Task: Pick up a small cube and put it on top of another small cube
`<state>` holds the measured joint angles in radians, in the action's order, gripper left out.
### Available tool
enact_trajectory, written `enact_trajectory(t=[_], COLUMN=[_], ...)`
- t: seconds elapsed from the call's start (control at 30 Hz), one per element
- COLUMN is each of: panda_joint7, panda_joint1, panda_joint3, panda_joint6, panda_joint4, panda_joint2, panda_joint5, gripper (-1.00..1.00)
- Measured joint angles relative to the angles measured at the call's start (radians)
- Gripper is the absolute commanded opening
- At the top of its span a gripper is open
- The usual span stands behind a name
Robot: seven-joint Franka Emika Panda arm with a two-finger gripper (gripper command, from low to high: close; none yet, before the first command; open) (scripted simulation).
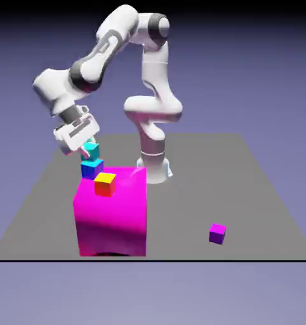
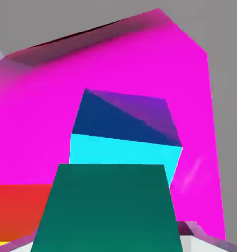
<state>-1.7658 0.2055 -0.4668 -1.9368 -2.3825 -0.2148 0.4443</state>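
The small teal cube [image 1: 93, 152] rests on top of the small blue cube [image 1: 91, 169], which stands on the big magenta block [image 1: 114, 212] near its far left corner. My gripper [image 1: 87, 146] is tilted down around the teal cube from the exterior view's left. In the hand view the teal cube [image 2: 108, 209] fills the bottom middle and hides most of my fingers. Beyond it the blue cube [image 2: 125, 123] shows its lighter cyan face against the magenta block [image 2: 51, 98]. The frames do not show whether the fingers still press on the teal cube.
A yellow-and-red cube [image 1: 105, 184] sits on the magenta block just in front of the stack, and shows as a red patch [image 2: 17, 206] in the hand view. A small purple cube [image 1: 217, 233] lies on the grey table [image 1: 244, 190] at the exterior view's right.
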Motion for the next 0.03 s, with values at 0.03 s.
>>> enact_trajectory(t=[0.03], panda_joint7=[-0.012], panda_joint1=[0.007], panda_joint3=[-0.006], panda_joint6=[0.043], panda_joint4=[0.035], panda_joint2=[-0.01], panda_joint5=[-0.014], gripper=[1.0])
